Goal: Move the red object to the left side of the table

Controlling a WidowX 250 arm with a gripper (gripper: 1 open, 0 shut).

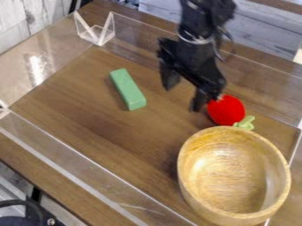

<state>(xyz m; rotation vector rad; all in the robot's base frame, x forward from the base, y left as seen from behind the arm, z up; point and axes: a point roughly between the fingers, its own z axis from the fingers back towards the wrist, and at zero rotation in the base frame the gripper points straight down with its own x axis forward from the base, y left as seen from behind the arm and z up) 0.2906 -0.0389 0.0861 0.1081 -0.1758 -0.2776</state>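
Note:
The red object (227, 109) is a small red fruit with a light-green leaf, lying on the table (83, 124) right of centre, just above the wooden bowl's rim. My gripper (186, 91) hangs pointing down, immediately left of the fruit. Its dark fingers (202, 100) stand apart with nothing between them, and the right finger is close beside the fruit. The fruit is not held. The arm is slightly blurred.
A round light wooden bowl (232, 172) sits at the front right. A green rectangular block (127, 89) lies left of centre. A clear acrylic stand (94, 29) is at the back left. Low clear walls (71, 181) border the tabletop.

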